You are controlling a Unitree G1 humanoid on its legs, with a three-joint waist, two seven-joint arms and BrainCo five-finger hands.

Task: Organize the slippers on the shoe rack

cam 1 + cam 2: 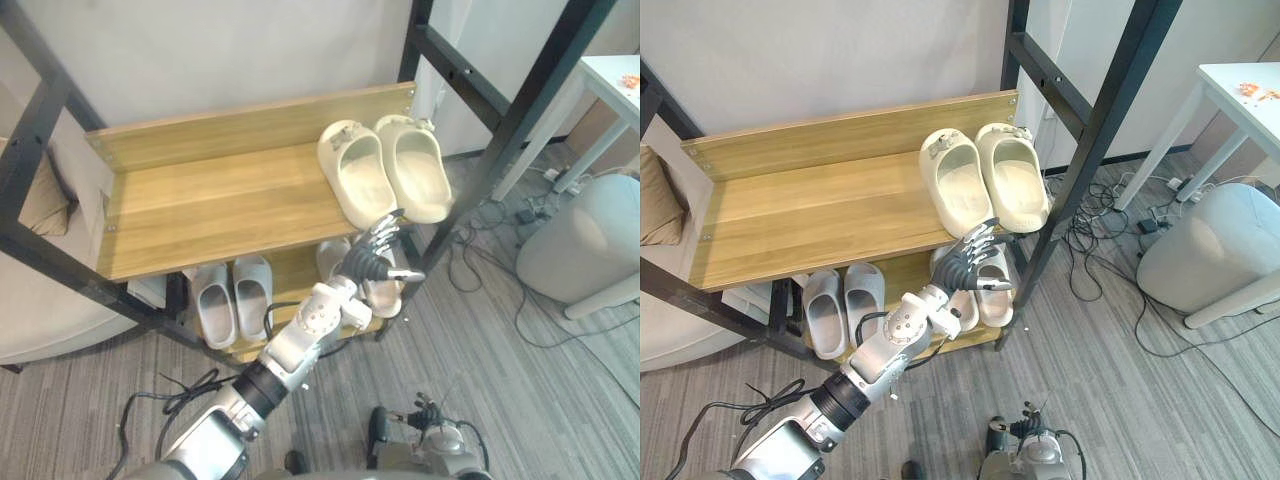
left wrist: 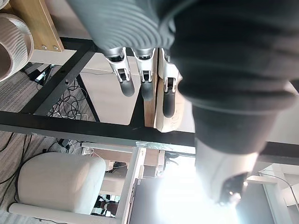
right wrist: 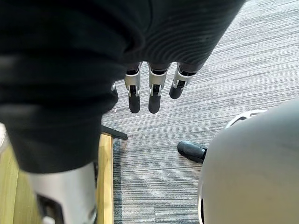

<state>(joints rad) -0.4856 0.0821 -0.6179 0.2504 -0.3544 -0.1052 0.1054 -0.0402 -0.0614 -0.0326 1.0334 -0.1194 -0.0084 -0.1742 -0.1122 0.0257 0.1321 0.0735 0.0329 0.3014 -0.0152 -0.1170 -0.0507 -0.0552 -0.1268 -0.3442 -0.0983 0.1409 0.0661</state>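
A cream pair of slippers (image 1: 385, 170) lies side by side at the right end of the wooden top shelf (image 1: 220, 200). On the lower shelf a grey pair (image 1: 235, 298) sits at the left and a white pair (image 1: 990, 292) at the right, partly hidden. My left hand (image 1: 372, 262) hovers just under the top shelf's front edge, below the cream pair, open and holding nothing; its fingers (image 2: 145, 79) are straight. My right hand (image 3: 154, 93) hangs open over the carpet, fingers straight, empty.
Black frame posts (image 1: 510, 130) stand at the rack's right side. Cables (image 1: 480, 260) trail on the carpet beside them. A pale round pouf (image 1: 590, 240) and a white table (image 1: 615, 75) are at the right. A beige cushion (image 1: 40, 200) is at the left.
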